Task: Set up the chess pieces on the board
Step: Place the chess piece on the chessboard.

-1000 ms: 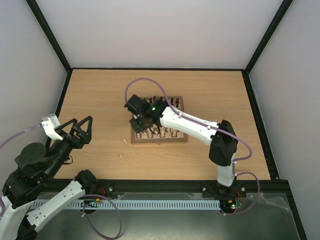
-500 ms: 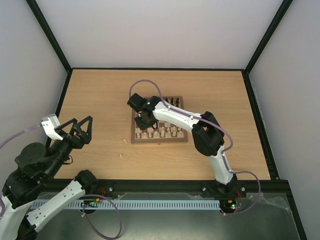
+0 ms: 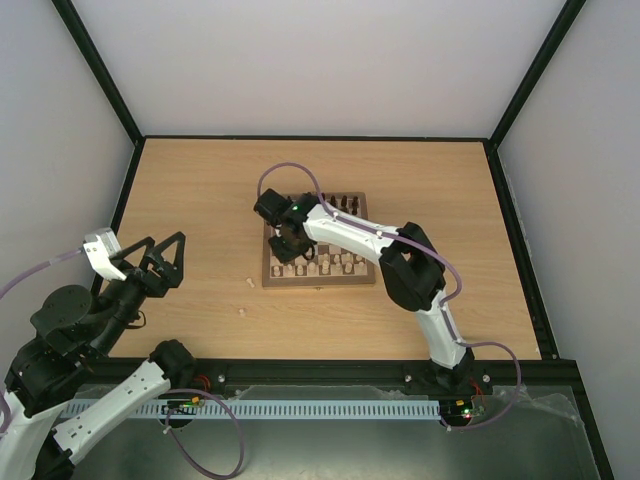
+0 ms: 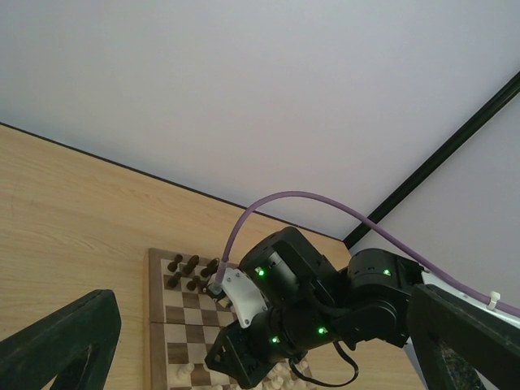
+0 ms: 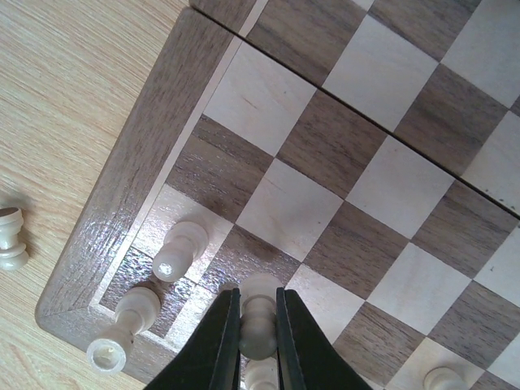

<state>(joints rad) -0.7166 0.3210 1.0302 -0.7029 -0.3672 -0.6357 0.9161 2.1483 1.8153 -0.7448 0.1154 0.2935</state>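
The board (image 3: pixel 355 285) lies mid-table with dark pieces (image 3: pixel 345 204) along its far edge and pale pieces (image 3: pixel 340 265) along its near rows. My right gripper (image 3: pixel 287 240) hangs over the board's near-left corner, shut on a pale pawn (image 5: pixel 260 321) just above the second row; its fingers (image 5: pixel 223 335) squeeze the pawn's neck. A pale pawn (image 5: pixel 180 249) and a pale rook (image 5: pixel 123 325) stand in that corner (image 5: pixel 138 166). My left gripper (image 3: pixel 163 258) is open and empty, raised at the table's left; its view shows the board (image 4: pixel 175 313) and dark pieces (image 4: pixel 185 271).
Two pale pieces lie off the board on the table, one close to its left edge (image 3: pixel 246 282), which also shows in the right wrist view (image 5: pixel 10 237), and one nearer me (image 3: pixel 240 310). Black frame posts and white walls enclose the table.
My right arm has moved its gripper a little to the right over the board's near-left corner, carrying the pale pawn and lowering it. The left arm has not moved.
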